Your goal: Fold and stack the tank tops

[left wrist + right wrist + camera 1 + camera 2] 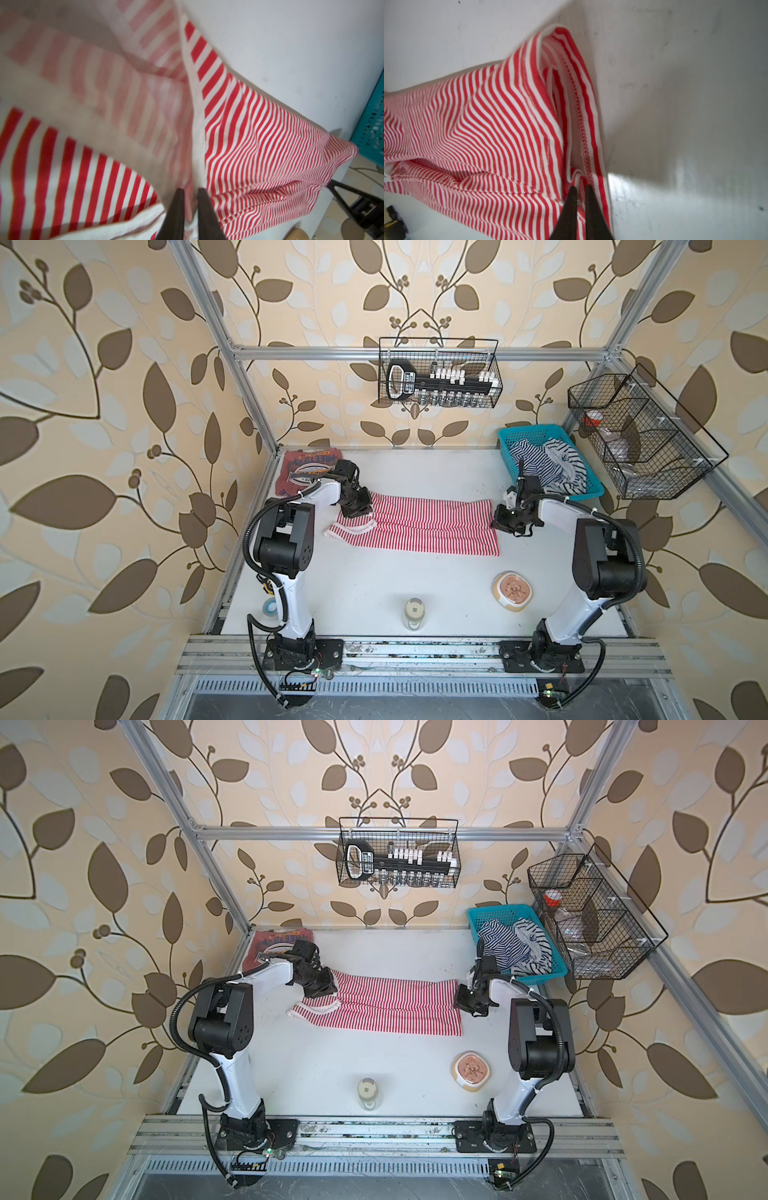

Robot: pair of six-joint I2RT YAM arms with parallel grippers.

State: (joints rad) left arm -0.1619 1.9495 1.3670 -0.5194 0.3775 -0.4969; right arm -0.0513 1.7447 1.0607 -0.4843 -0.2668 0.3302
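At opposite ends of the striped tank top (415, 526) on the counter (374, 585), the left pincer (191, 190) and right pincer (580, 188) stand barely parted; grip unclear.

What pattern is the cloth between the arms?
Tank top: thin red and white stripes, clearest in right wrist view.

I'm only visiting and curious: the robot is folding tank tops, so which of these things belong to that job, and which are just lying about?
Part of the job: striped top, pinched by left gripper and right gripper; folded red top at the back.

Just lying about: bowl; jar; blue basket holding navy-striped cloth; wire baskets.
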